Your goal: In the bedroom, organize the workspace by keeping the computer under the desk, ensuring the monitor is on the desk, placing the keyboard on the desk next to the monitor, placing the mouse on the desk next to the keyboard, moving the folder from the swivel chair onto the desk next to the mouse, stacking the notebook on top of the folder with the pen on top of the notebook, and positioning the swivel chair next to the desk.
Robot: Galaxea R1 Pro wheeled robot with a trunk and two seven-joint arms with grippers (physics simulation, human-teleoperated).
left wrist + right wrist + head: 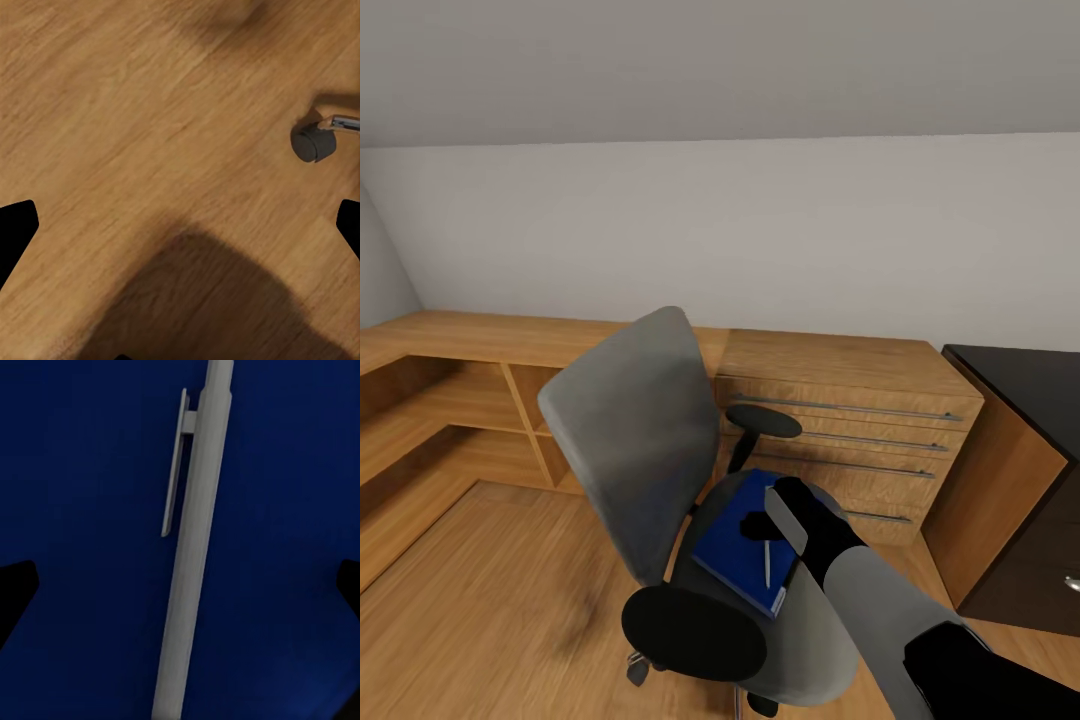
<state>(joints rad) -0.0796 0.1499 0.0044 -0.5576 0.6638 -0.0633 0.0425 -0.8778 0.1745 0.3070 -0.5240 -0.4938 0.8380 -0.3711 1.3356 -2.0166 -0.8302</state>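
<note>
Along the left wall runs low oak shelving [450, 420], open-fronted, over a light wood floor [480, 590]. The left pincer [180, 225] hangs above that floor, its dark tips wide apart at the two sides of the left wrist view and nothing between them; a castor [311, 141] of the chair base stands on the boards nearby.

In the middle stands the swivel chair [630, 430], its grey back toward the shelving and a black armrest [695, 632] nearest the camera. On its seat lies the blue folder [735, 545], and the pale grey pen [768, 563] lies on top of the folder.

The right pincer [785, 515] hovers just above the pen, spread, with the pen [191, 555] lying lengthwise between its dark tips [15, 592] and untouched by them.

Behind the chair is an oak drawer unit [850, 420]. At the far right shows the black counter [1030, 385], well apart from the folder.
</note>
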